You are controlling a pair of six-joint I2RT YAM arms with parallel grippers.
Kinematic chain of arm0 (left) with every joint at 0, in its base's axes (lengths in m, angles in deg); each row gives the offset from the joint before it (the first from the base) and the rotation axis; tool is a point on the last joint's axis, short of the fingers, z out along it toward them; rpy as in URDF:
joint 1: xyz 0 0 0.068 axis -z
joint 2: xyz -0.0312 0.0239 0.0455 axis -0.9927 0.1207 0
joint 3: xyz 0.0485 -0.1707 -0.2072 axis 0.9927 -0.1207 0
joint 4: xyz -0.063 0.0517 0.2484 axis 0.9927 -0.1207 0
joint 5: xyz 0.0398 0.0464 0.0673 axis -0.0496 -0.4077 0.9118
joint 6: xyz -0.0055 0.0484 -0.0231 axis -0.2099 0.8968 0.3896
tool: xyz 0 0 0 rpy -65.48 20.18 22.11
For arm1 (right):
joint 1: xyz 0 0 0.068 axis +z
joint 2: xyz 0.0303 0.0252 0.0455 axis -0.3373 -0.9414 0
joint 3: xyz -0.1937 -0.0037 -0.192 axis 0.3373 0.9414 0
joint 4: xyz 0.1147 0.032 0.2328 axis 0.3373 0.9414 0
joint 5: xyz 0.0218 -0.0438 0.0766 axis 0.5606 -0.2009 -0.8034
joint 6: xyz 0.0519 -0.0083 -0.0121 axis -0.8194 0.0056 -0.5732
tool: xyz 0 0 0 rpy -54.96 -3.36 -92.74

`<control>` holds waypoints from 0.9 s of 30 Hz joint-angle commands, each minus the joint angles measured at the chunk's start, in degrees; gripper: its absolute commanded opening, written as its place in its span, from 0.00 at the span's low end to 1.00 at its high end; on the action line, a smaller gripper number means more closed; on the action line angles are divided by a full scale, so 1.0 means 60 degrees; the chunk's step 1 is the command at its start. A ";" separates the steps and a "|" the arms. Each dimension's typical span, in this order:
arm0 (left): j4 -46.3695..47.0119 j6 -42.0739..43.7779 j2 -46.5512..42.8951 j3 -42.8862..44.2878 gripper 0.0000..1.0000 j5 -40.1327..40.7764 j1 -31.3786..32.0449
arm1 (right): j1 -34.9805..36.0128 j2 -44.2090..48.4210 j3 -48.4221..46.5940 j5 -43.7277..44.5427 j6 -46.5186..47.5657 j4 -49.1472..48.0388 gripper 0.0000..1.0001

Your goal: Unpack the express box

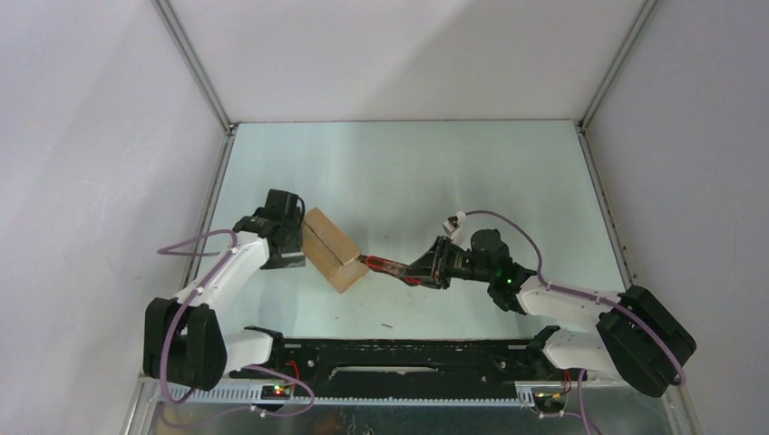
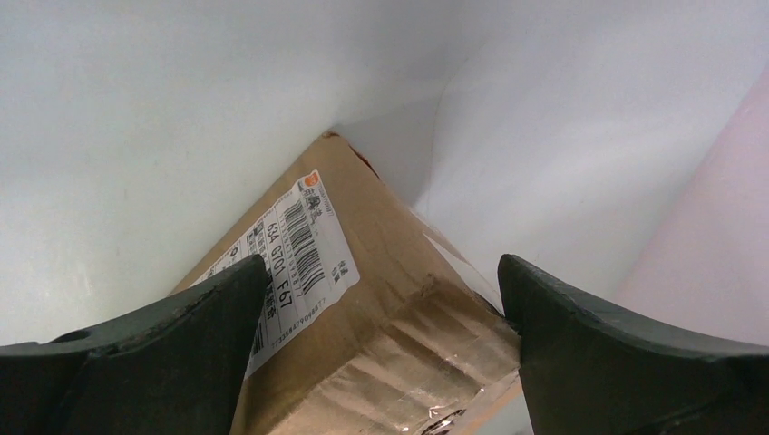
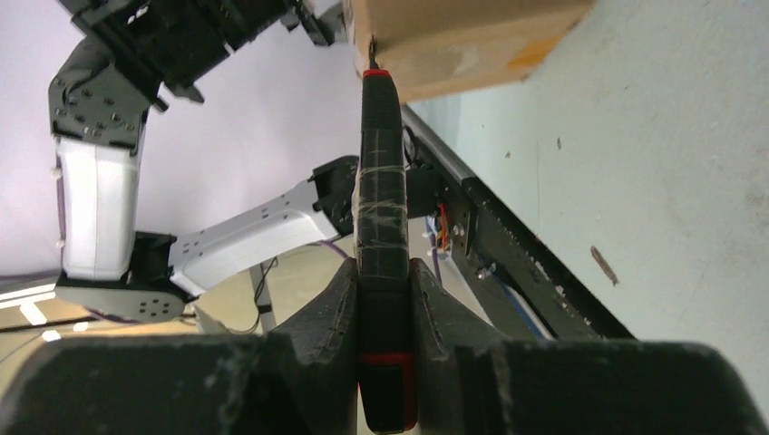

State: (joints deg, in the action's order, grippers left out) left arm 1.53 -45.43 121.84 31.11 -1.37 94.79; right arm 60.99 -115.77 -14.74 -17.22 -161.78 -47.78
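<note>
The express box (image 1: 333,249) is closed and taped, with a white barcode label on one side. The left claw (image 2: 383,272) is open around it, and the right claw (image 3: 385,290) pinches a utility knife (image 3: 381,181), its tip at the box's edge.

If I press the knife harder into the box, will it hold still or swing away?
Probably stiff: the box shows crisp edges. It may pivot, since the left gripper is open around one end while the knife touches the opposite corner. Its tape looks glossy, so the knife may skid.
</note>
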 commanded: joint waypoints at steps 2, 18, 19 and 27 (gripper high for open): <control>-0.0649 -0.1100 -0.0035 -0.0235 1.00 -0.1992 0.1110 | 0.0311 -0.0555 -0.0627 0.0951 0.0050 -0.0636 0.00; -0.1361 0.0978 0.0317 0.0977 1.00 -0.1264 0.0862 | -0.0163 -0.0260 -0.0596 0.0457 0.0763 0.1045 0.00; -0.1368 0.1332 0.0320 0.1017 1.00 -0.1274 0.0796 | -0.0237 -0.0273 -0.0596 0.0473 0.0831 0.1137 0.00; -0.0132 0.2762 -0.0241 0.0087 1.00 -0.1740 0.0355 | -0.0343 -0.0553 -0.0596 0.0543 0.1043 0.1149 0.00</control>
State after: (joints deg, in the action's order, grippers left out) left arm -0.76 -36.42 123.59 34.35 -5.18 96.89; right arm 59.15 -117.39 -16.64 -18.00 -157.69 -44.00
